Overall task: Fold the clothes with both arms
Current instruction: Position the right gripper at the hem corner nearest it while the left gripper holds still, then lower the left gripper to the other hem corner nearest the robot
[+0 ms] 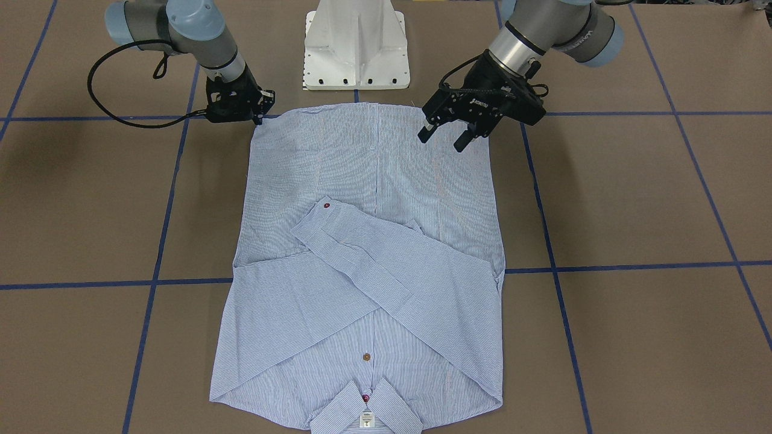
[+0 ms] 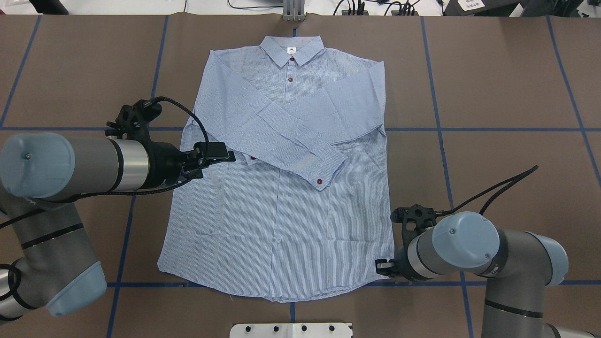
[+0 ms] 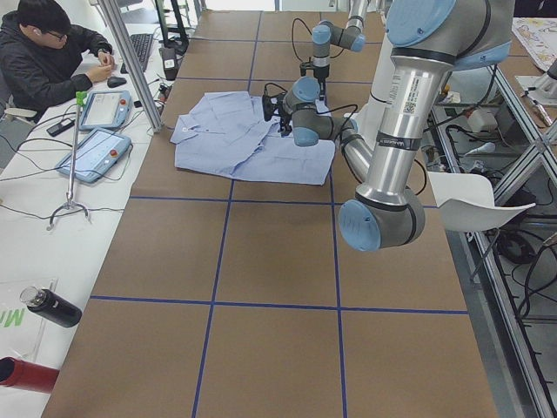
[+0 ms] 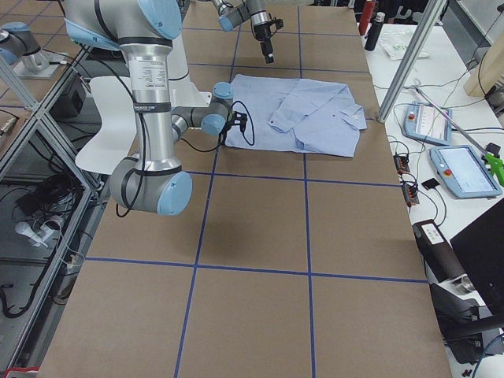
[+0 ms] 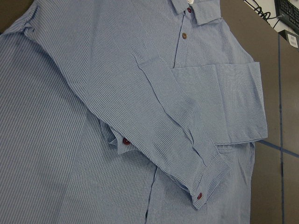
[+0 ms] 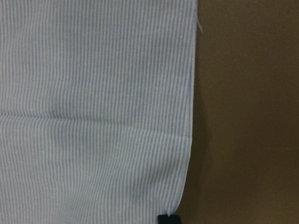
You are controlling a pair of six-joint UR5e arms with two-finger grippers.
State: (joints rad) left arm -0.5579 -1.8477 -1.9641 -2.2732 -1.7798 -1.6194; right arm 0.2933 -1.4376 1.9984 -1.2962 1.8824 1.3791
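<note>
Though the right gripper [image 1: 259,116] is shut, the ROBOTIQ-marked left gripper [image 1: 443,139] gapes.

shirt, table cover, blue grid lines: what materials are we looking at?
By look: shirt is thin woven cloth, maybe cotton, matte, softly creased; table cover is brown paper or card, flat, no sheen; grid lines are probably blue tape, narrow straight strips.

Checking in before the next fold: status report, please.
Left tool open, over shirt. Right tool at hem corner, shut. Shirt flat, sleeves crossed on front. Nothing seen blocking.
</note>
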